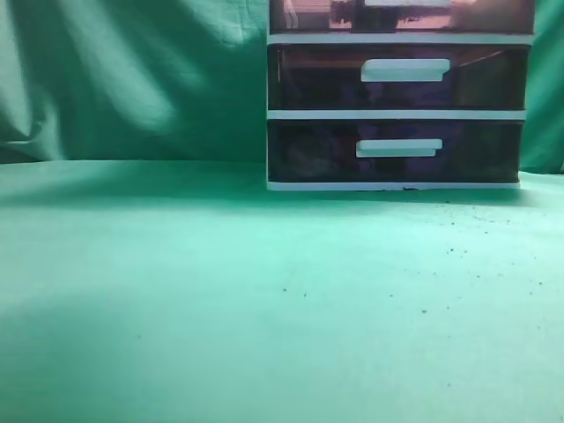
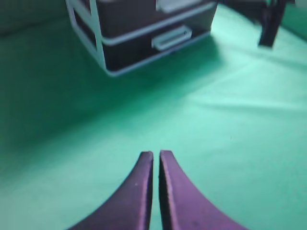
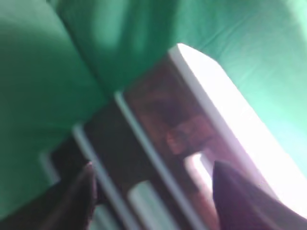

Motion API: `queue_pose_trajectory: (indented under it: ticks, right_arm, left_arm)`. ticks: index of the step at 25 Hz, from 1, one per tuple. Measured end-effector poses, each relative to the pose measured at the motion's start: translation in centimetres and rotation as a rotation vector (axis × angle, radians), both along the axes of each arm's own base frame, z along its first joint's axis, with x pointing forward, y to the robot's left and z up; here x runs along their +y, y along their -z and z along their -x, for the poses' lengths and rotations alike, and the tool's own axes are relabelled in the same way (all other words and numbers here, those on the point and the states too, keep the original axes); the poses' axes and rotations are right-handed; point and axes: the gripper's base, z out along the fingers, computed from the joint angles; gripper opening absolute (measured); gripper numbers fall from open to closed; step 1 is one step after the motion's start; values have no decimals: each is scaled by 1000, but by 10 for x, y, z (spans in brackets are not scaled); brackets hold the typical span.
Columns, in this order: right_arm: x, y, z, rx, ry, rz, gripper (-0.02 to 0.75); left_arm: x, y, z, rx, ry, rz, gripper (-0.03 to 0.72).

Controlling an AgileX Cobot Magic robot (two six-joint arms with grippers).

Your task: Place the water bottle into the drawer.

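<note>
The water bottle cannot be made out in any view. The top drawer (image 1: 401,16) sits closed in the white-framed drawer unit (image 1: 397,113), its dark see-through front cut off by the upper edge of the exterior view; two like drawers lie below it. The unit stands on the green cloth (image 1: 220,300). The right gripper (image 3: 151,184) hangs near the unit with its fingers spread wide, nothing between them. The left gripper (image 2: 156,155) hovers over the cloth well apart from the unit, fingers pressed together and empty.
</note>
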Motion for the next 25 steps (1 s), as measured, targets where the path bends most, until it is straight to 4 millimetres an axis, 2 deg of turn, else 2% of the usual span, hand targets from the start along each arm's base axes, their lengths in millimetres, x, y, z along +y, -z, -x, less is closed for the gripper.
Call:
queue_pose_trajectory:
  ticks: [1,3,5,7,10,15,19,22,25]
  right_arm:
    - [4,-5,13,68,6,-37,480]
    - [9,-13,38,208,27,-99,390]
    - [11,-19,62,336,49,-144,239]
    - [8,-27,84,448,84,-199,96]
    - [-3,-40,111,585,135,-356,0]
    - [-24,-64,158,731,121,-571,0]
    - [-42,-80,190,729,61,-663,0]
    - [-55,-82,213,693,8,-697,0]
    - [-66,-69,234,677,-48,-711,0]
  left_arm:
    - [5,-6,8,-30,0,19,0]
    - [16,-16,25,-96,0,61,0]
    - [30,-21,47,-170,1,106,0]
    - [42,-16,66,-212,3,130,0]
    - [57,-1,90,-253,4,153,0]
    - [73,40,116,-277,7,179,0]
    - [77,73,129,-252,27,232,0]
    - [78,92,135,-255,35,275,0]
    - [78,105,135,-258,36,298,0]
